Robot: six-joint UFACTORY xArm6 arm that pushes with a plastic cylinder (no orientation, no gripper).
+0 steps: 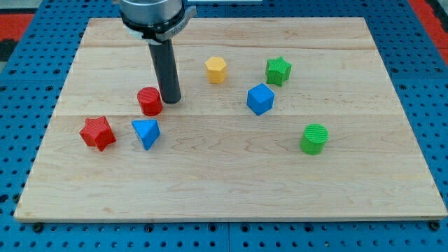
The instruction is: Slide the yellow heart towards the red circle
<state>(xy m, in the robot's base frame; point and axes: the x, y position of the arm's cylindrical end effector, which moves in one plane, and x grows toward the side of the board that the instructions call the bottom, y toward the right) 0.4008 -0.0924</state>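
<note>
The red circle [149, 101] lies left of the board's middle. My tip [171, 100] stands just right of it, touching or nearly touching its side. No yellow heart shows; the only yellow block is a hexagon-like piece [216, 70], up and to the right of my tip, apart from it.
A red star [96, 133] and a blue triangle [146, 132] lie below the red circle. A blue cube-like block [260, 99], a green star [278, 70] and a green circle [314, 138] lie to the right. The wooden board [231, 189] ends in blue pegboard all round.
</note>
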